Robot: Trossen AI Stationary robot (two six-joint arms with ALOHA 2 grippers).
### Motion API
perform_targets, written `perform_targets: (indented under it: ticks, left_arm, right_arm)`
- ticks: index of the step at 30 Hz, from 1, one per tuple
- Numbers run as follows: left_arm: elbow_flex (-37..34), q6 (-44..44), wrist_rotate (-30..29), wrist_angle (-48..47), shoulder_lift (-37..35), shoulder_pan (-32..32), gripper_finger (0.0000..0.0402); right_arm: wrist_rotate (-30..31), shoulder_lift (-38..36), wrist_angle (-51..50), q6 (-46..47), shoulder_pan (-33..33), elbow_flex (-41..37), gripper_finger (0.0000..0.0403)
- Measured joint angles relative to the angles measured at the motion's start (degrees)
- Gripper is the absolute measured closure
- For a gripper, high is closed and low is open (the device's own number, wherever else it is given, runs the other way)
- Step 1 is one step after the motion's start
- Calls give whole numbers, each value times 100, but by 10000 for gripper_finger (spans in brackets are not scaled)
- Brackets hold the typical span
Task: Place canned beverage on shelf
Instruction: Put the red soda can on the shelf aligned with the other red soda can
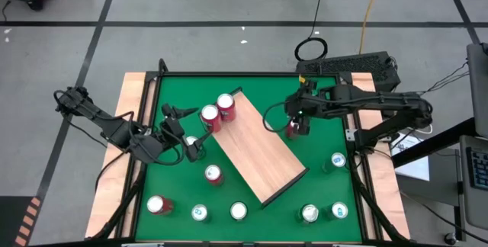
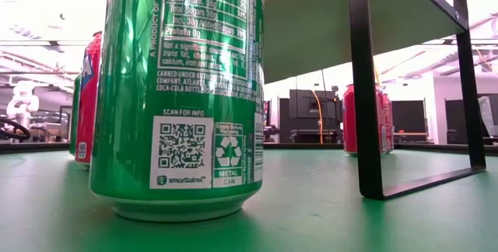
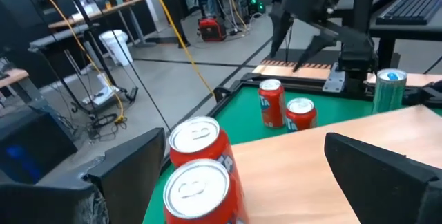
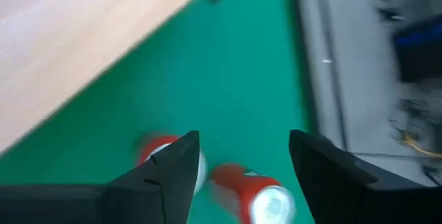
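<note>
2 red cans (image 1: 218,110) on shelf (image 1: 263,152)

Green table (image 1: 320,190) with a raised wooden shelf (image 1: 263,155)

Two red cans (image 1: 219,110) stand on the shelf's far corner. Loose cans stand on the green around it, among them a near row (image 1: 239,211) and a red can (image 1: 213,174) beside the shelf.

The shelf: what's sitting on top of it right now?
Two red cans stand together at one end of the shelf; the rest of the board shows bare wood. Whatever lies beneath the board is hidden from above.
</note>
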Motion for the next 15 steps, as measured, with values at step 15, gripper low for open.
perform_targets:
  ticks: [15]
  left_arm:
    - [-186, -756, 127, -394, -2, -5, 4]
  right_arm:
    - [-1519, -18, 522, 137, -490, -1089, 85]
